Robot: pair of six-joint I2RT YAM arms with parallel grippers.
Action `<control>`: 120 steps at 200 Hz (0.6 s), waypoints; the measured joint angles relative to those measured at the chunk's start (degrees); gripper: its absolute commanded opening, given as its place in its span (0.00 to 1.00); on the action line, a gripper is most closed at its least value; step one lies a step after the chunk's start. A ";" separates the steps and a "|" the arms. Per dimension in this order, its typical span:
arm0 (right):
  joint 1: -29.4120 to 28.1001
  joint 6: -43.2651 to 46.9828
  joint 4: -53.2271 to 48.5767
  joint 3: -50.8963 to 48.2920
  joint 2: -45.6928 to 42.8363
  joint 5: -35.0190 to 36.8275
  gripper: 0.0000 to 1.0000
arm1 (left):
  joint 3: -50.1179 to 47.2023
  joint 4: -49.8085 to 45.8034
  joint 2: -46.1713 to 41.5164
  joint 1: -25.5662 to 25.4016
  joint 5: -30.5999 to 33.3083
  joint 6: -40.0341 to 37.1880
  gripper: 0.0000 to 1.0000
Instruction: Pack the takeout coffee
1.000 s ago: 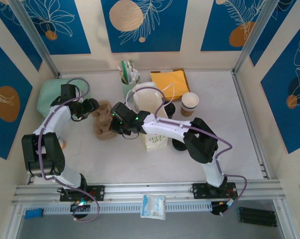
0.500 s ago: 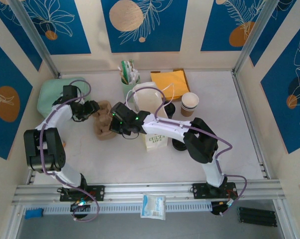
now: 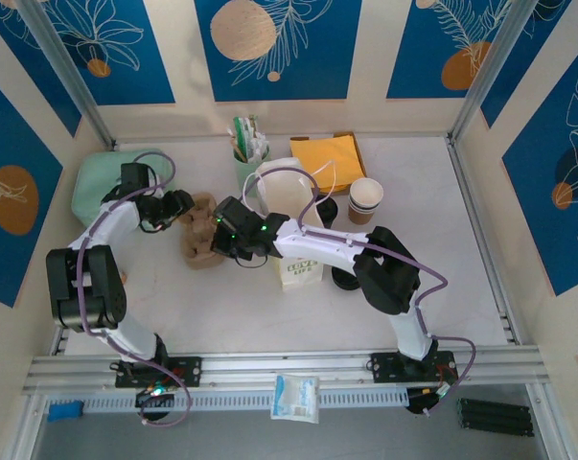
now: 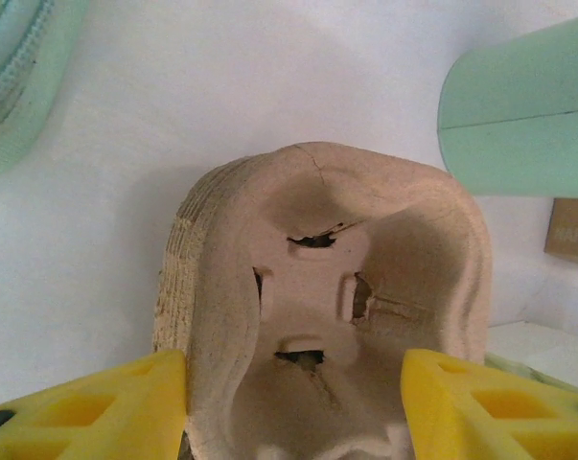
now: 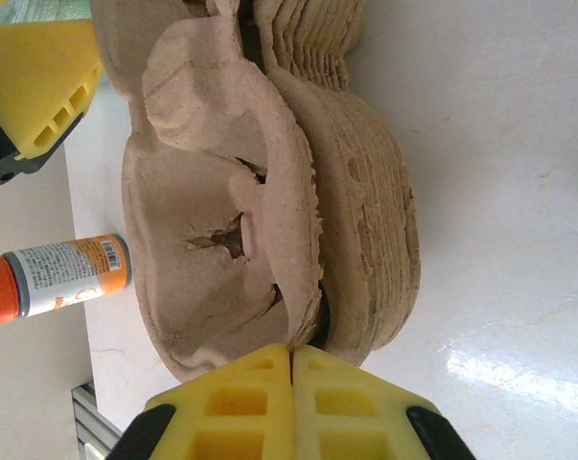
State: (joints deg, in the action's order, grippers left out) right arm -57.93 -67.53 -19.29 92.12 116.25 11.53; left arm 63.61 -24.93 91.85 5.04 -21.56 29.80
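"Top external view, starting from the left side: what is near the left gripper (image 3: 178, 204)?"

"Just to the left of it lies a mint-green dish (image 3: 92, 182). The gripper itself is at the left end of the carrier stack (image 3: 197, 235). In the left wrist view its yellow fingers (image 4: 87, 407) stand apart, not around the stack. They do not squeeze it."

"And the right gripper (image 3: 221, 235)?"

"It meets the stack from the opposite side. In the right wrist view its two fingers (image 5: 241, 402) are pressed together, and the thin rim of the top carrier (image 5: 202, 220) is pinched between them. This top carrier is tilted away from the others. To the left of this gripper, in the same view, a small bottle with an orange cap (image 5: 54, 278) stands upright."

"Where are the coffee cups (image 3: 366, 199)?"

"They stand upright, nested, well to the right of the right gripper and a little farther back, apart from both grippers. A white paper bag (image 3: 298, 273) stands between, partly under the right arm."
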 measured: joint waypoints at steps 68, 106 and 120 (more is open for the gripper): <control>0.92 0.50 0.02 0.00 0.00 -1.33 0.00 | -0.02 1.97 -5.68 0.00 -2.69 2.78 0.60; 1.51 1.57 0.04 0.13 0.00 -2.99 0.00 | -0.66 2.14 -7.72 0.00 -3.10 2.95 0.60; 1.51 1.86 0.00 0.39 0.00 -3.54 0.00 | -1.36 2.40 -8.28 0.02 -3.10 2.95 0.60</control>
State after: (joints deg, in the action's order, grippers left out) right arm -56.42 -65.67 -19.29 92.51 116.25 7.99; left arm 62.26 -22.52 83.57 5.06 -24.67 32.75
